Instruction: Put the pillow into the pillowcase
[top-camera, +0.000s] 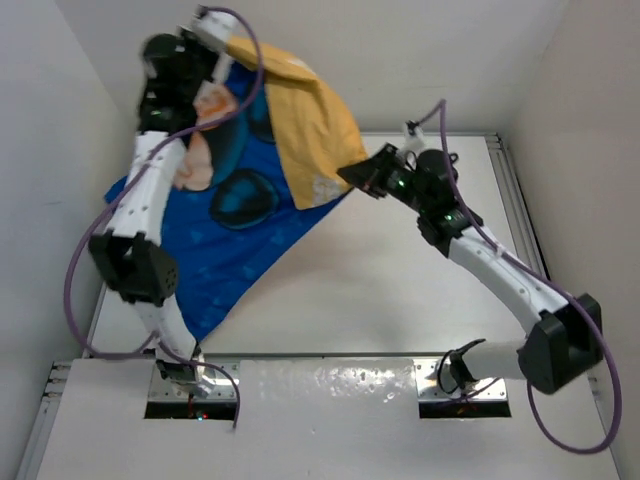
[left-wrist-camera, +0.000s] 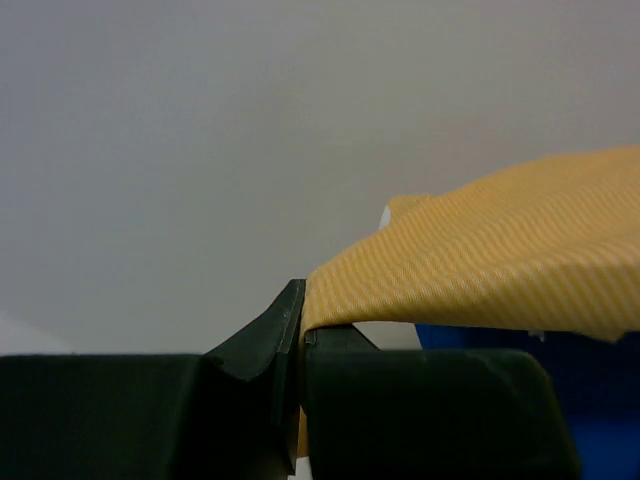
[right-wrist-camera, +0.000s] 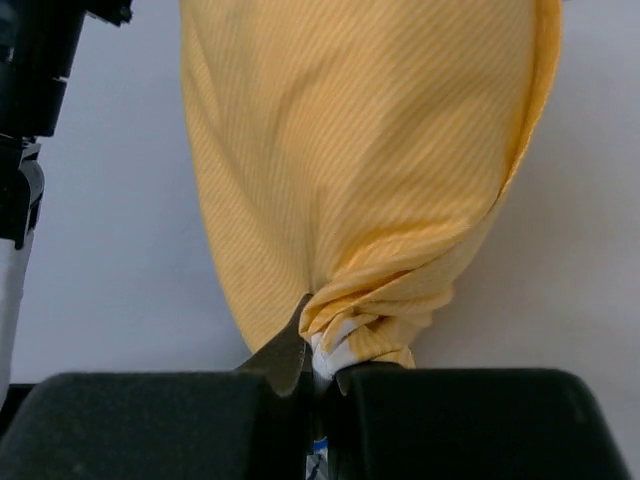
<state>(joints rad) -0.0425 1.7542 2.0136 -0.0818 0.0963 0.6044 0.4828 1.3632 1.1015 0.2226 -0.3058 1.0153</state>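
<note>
**Top external view.** The left arm reaches up over the far left corner of the table (top-camera: 400, 280). The left gripper (top-camera: 220, 55) is clamped on the upper edge of the pillowcase (top-camera: 240, 215). The case hangs lifted from that grip. Its blue cartoon-print side spreads down toward the left edge of the table, and its orange-yellow side folds over the top and slopes toward the table's middle. The right gripper (top-camera: 350, 174) meets the lower tip of the orange fold, and its fingers are drawn together on the cloth there. The orange part bulges. The pillow cannot be made out as a separate thing here.

**Left wrist view.** The left gripper (left-wrist-camera: 300, 320) has its two dark fingers pressed shut with no gap. An edge of the orange striped cloth of the pillowcase (left-wrist-camera: 500, 250) is pinched between them. The cloth rises to the right, and a strip of the blue side shows beneath it. Behind is a plain grey wall (left-wrist-camera: 200, 150).

**Right wrist view.** The right gripper (right-wrist-camera: 318, 365) is closed tight on a bunched, twisted corner of the pillowcase (right-wrist-camera: 370, 170), which swells above the fingers as a full orange mass. A white scrap (right-wrist-camera: 335, 345) shows in the pinch, just at the fingertips. It cannot be told whether this is the pillow or the case's print.
</note>
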